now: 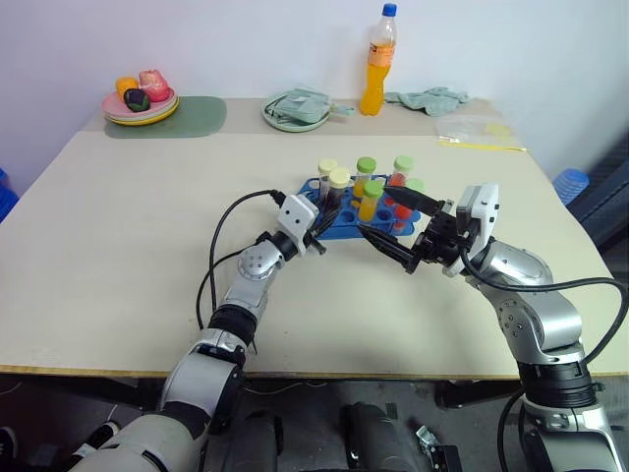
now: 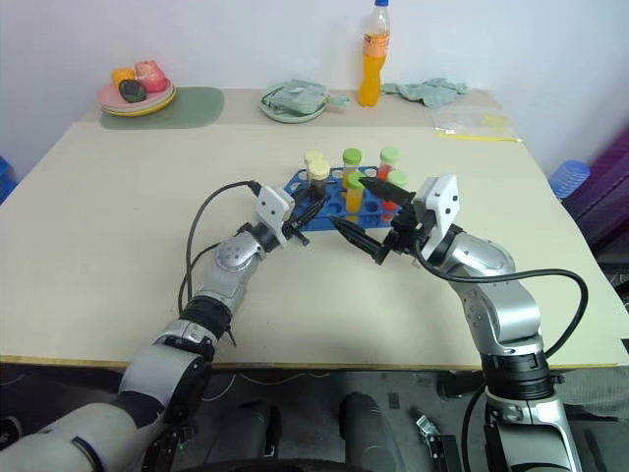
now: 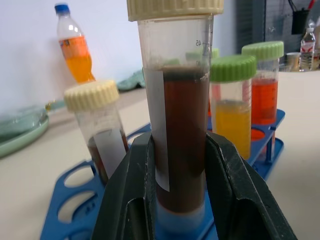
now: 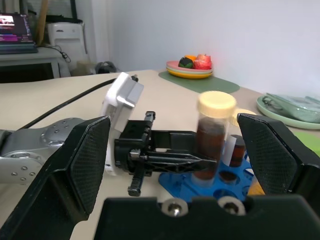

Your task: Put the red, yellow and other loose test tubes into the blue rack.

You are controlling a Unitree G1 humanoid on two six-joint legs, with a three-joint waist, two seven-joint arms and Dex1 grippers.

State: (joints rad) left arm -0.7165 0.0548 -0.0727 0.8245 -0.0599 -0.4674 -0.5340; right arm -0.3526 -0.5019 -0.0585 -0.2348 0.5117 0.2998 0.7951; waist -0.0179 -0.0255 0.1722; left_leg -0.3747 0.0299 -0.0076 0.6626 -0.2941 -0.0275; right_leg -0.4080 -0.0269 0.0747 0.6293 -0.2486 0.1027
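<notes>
My left pincer [image 1: 321,228], clenched on the brown tube [image 3: 179,140] at the rack's [image 1: 346,224] near-left corner, should keep it upright over its hole before lowering; right pincer [image 1: 395,227] waits released.

Bright, even indoor light, probably from overhead; soft shadows lie on the beige tabletop [image 1: 128,236]; close wrist-view backgrounds blur slightly.

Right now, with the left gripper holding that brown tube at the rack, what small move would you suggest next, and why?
Probably lower the tube into its hole, then open the left gripper and back away: the brown tube stands upright with its base still raised at the top of the blue rack.
</notes>
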